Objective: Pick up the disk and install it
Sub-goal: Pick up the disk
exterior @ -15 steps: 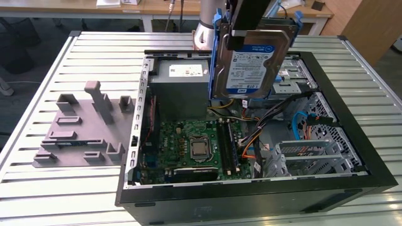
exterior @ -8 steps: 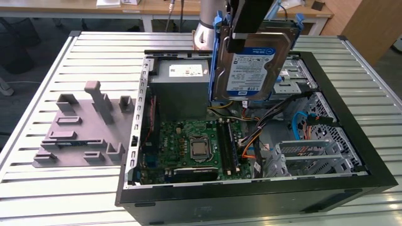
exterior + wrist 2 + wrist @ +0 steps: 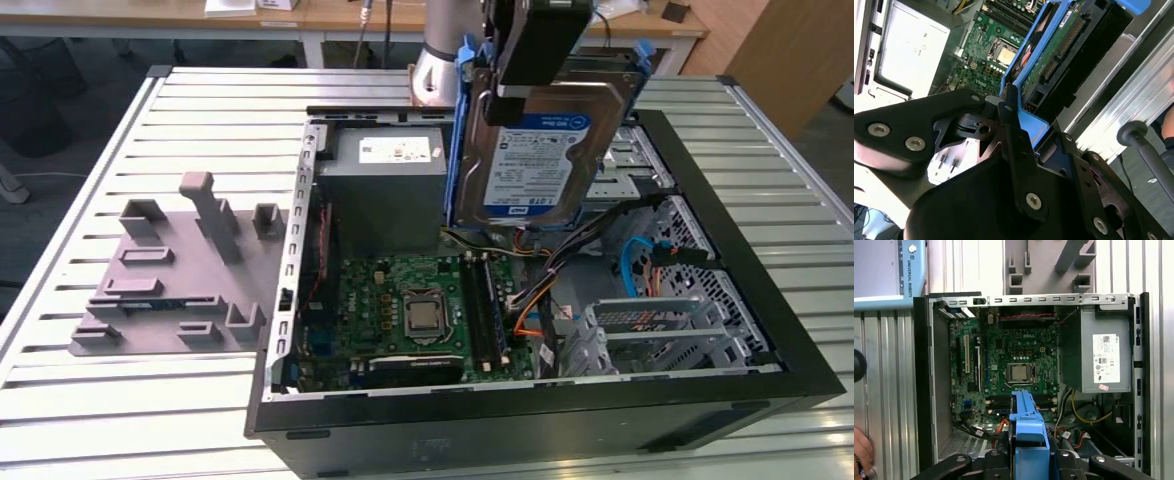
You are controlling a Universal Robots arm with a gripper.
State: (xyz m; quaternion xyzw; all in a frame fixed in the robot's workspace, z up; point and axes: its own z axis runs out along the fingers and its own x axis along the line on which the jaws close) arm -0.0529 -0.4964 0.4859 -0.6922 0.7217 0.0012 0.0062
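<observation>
The gripper (image 3: 518,98) is clamped tight on the disk (image 3: 541,160), pinching it by its blue rails. The disk hangs upright, label facing outward, over the open case (image 3: 534,432), toward the case's far end in the exterior view. From there it looks just beside the power supply (image 3: 387,180), with the motherboard (image 3: 400,300) lower down inside the case. In the second wrist view a finger (image 3: 1006,107) presses against the blue rail. A grey fixture (image 3: 174,270) lies on the table (image 3: 134,420) on the exterior view's left of the case.

Matte black hand (image 3: 1029,125) with silver screws (image 3: 1034,201); grey arm (image 3: 879,270) with pale-blue rim.
</observation>
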